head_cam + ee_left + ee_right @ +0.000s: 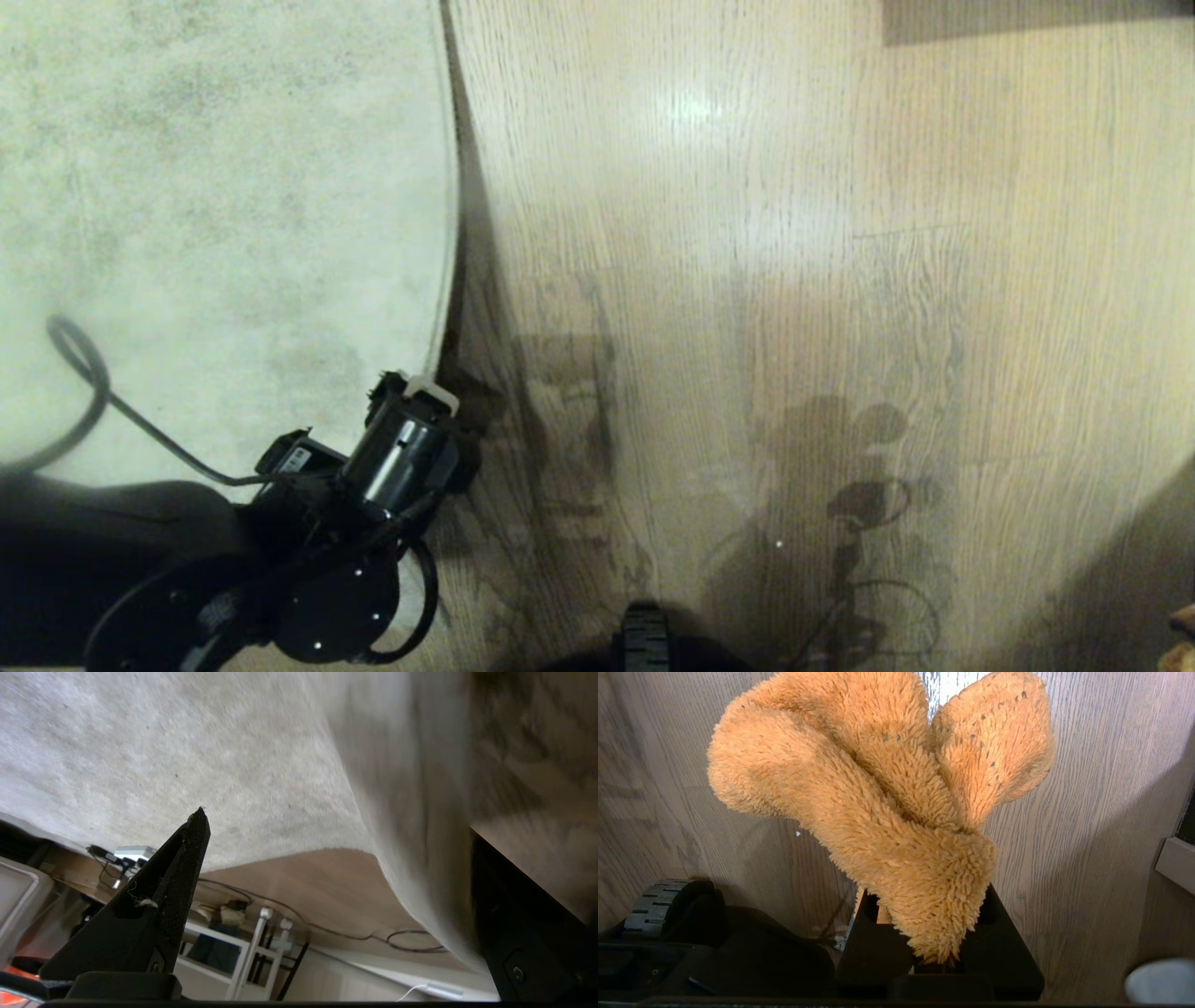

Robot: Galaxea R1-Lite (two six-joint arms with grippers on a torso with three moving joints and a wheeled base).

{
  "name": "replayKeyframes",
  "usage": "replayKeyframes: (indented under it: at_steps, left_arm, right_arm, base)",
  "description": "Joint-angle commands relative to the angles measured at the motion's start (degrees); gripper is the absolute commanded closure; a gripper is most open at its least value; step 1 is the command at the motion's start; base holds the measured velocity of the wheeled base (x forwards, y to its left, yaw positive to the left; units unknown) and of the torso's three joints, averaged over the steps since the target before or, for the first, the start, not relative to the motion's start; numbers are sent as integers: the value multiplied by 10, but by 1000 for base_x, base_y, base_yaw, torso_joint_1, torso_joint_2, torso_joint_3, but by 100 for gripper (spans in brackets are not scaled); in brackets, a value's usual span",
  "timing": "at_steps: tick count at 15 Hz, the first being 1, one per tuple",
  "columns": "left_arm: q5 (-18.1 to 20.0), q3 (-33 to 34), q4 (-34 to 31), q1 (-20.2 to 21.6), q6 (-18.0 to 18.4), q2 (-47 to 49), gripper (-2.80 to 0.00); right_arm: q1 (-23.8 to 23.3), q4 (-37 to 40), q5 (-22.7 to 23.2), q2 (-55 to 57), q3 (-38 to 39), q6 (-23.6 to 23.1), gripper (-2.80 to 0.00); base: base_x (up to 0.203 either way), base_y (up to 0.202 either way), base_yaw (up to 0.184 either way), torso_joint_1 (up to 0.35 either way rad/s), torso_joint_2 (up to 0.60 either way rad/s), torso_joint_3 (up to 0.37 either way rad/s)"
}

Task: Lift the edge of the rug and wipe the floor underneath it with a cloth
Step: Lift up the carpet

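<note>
Left end effector (446,403), fingers spread wide and holding nothing, hangs low right at the rug edge (452,233), the border of a large pale grey-beige mottled short-pile rug lying on the floor (747,280), light brown wood-grain planking with a slight sheen. Seen from the head camera, the border runs as a long, gently curving line away from the robot, with the rug spreading to the robot's left of it and bare boards to its right. The left wrist view shows 1 black textured finger (187,858) over the pile and the other finger (528,933) beyond the border, on the floor side, so the edge appears to pass between them; no contact can be confirmed. The rug border looks already raised.

Right end effector (924,961), out of the head camera's sight, is clamped on the cloth (878,802), a fluffy orange-yellow rag bunched above its black fingers, hanging over bare planks away from the rug edge.

Judged from this, the left arm is the nearer to the rug edge, and the coming grasp likely turns on closing across that border, square to its long line.
</note>
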State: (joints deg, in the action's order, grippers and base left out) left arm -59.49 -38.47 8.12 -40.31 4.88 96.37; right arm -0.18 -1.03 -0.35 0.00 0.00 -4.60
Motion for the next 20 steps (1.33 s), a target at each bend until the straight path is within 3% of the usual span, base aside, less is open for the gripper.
replayKeyframes:
  at_steps: [1,3,8,20]
  left_arm:
    - [-4,24,6,-2,0,3,-280]
    - [-8,52,45,-2,0,11,-280]
    - [-38,99,220,6,1,71,-280]
    - [-31,102,227,23,0,81,-280]
  right_arm:
    - [0,0,0,1,0,-1,0]
    - [0,0,0,1,0,-1,0]
    - [0,0,0,1,0,-1,0]
    - [0,0,0,1,0,-1,0]
  base:
    - [0,0,0,0,0,0]
    - [0,0,0,0,0,0]
    - [0,0,0,0,0,0]
    - [0,0,0,0,0,0]
